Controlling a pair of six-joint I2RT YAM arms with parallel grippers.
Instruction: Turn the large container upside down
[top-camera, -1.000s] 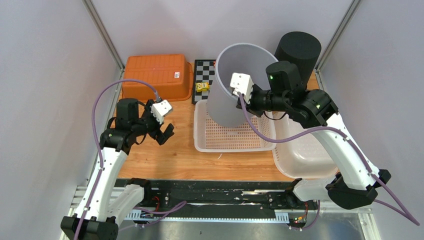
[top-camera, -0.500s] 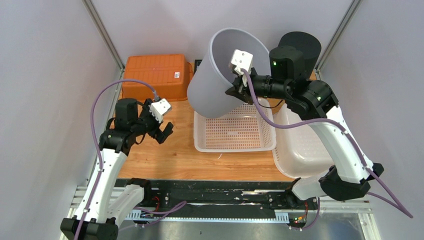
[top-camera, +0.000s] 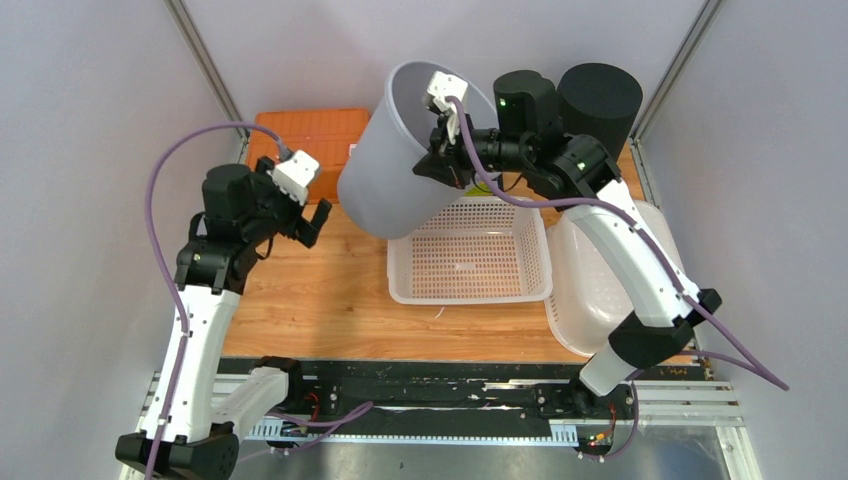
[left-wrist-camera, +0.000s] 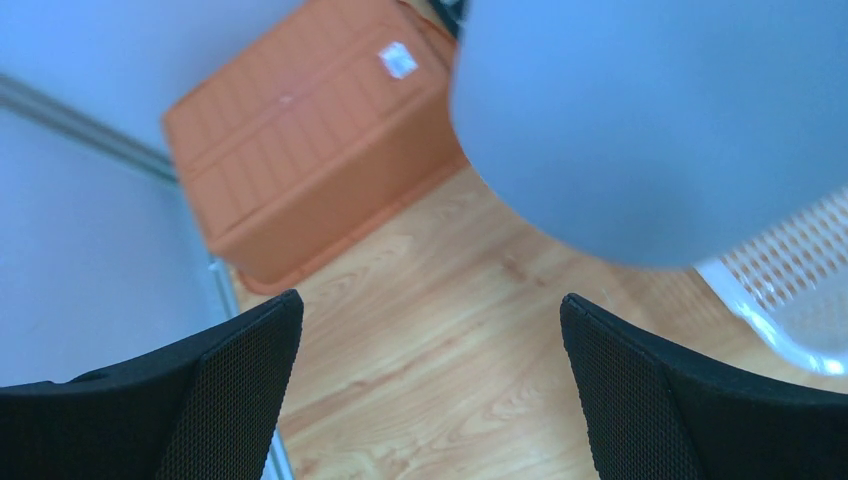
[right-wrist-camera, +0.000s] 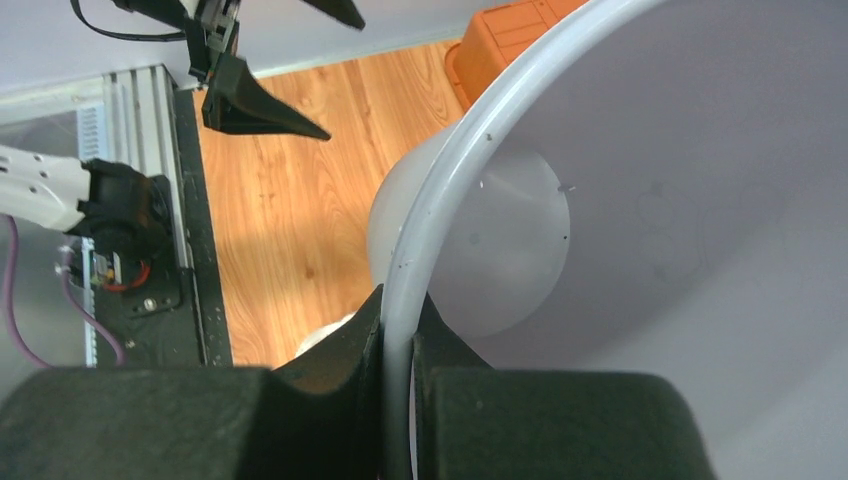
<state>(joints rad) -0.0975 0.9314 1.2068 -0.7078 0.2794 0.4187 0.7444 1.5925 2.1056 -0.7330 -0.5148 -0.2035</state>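
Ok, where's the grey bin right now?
In the top view the bin hangs tilted at centre-back, between the orange box and the white basket, its rim pinched by the right end effector.

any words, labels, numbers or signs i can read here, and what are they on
No readable text in any view.
white sticker on the orange bin: print too blurred in the left wrist view and too small in the top view.
grey container: no markings seen.
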